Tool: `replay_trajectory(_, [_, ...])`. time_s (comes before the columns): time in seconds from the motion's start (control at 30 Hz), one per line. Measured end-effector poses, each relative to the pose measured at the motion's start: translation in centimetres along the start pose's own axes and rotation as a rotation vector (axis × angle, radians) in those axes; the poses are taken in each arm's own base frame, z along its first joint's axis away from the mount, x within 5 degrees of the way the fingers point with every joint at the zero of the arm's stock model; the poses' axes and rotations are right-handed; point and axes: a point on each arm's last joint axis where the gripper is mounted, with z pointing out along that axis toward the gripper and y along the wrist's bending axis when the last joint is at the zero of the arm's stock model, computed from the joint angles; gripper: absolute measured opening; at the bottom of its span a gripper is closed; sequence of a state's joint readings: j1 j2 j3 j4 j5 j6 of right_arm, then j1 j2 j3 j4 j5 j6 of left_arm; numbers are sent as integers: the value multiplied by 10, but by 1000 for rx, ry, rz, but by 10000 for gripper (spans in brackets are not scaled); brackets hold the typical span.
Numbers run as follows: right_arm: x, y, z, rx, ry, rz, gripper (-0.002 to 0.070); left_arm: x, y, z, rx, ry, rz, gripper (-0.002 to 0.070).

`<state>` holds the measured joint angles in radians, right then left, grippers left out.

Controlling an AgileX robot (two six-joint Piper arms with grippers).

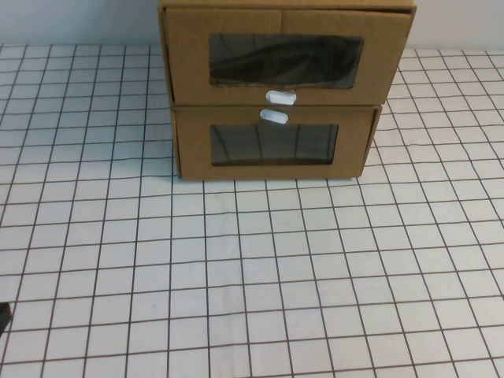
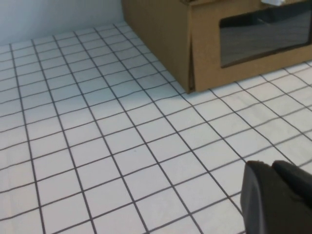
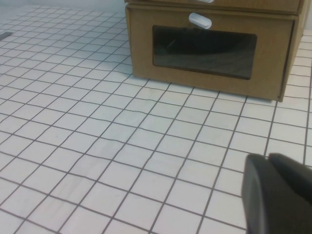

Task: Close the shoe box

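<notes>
The closing is already done: the shoe box [image 1: 287, 53] sits atop a like cardboard box [image 1: 272, 144] at the table's [image 1: 252, 283] far edge, its drawer front shut and needing no further push, while the left gripper [image 2: 279, 199] and right gripper [image 3: 279, 194] hover low and well short, their opening impossible to tell.

Left gripper [image 2: 278, 197] & right gripper [image 3: 278, 192] both low over table — well apart.

The shoe box [image 1: 287, 57] sits stacked on the lower box [image 1: 272, 146] at the surface's [image 1: 252, 283] far side, its front shut.
</notes>
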<state>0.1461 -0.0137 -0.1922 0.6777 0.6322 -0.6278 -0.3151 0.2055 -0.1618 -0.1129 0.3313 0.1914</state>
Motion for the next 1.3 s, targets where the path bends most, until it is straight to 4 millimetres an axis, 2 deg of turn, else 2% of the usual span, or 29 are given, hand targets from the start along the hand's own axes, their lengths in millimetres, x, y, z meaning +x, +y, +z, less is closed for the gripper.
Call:
replay_trajectory(0.13, [0,0,0,0,0,0,-14,21,1,8,-31,-33,-24,-6])
replay_trajectory(0.3, [0,0,0,0,0,0,-14,42,1,9,-50,-42,-33,-5])
replay_trajectory(0.43, [0,0,0,0,0,0,-14,45,3,6,-90,-63,-45,-6])
replay_trajectory(0.67, [0,0,0,0,0,0,-14,55,3,0,-110,3,-57,-5])
replay_trajectory(1.3, [0,0,0,1,1,-2,-14,56,3,0,-115,11,-74,-5])
